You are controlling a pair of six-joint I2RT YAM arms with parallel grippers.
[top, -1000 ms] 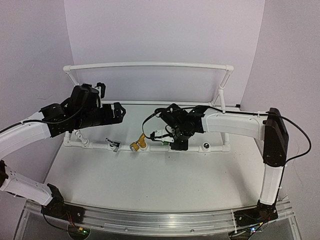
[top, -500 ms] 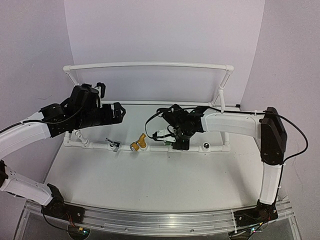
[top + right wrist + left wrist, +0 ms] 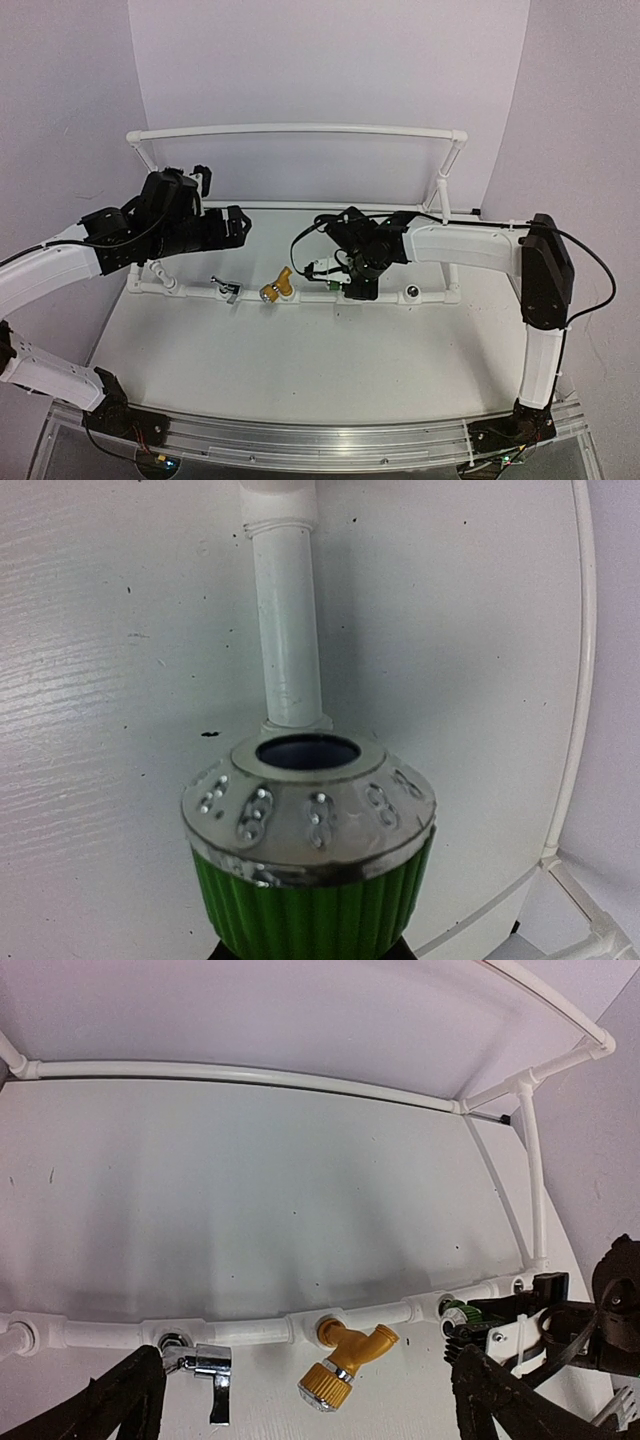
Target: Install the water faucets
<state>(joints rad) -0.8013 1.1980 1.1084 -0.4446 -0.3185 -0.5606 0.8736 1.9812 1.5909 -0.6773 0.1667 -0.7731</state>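
1. The left end effector point(image 3: 238, 224) hung wide open and empty above the tabletop point(image 3: 300, 370), unmoved over the last second.
2. The silver faucet point(image 3: 205, 1362) and yellow faucet point(image 3: 345, 1358) sat in the pipe frame point(image 3: 250, 1332), unchanged.
3. The right end effector point(image 3: 352, 286), closed narrowly on the green faucet point(image 3: 310, 900), had rolled slightly at the next socket, probably threading it in.

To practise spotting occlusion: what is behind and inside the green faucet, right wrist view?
Behind the green faucet, a white pipe runs away over the table. Inside its mouth, only a dark hollow shows. The faucet hides the pipe's near end.
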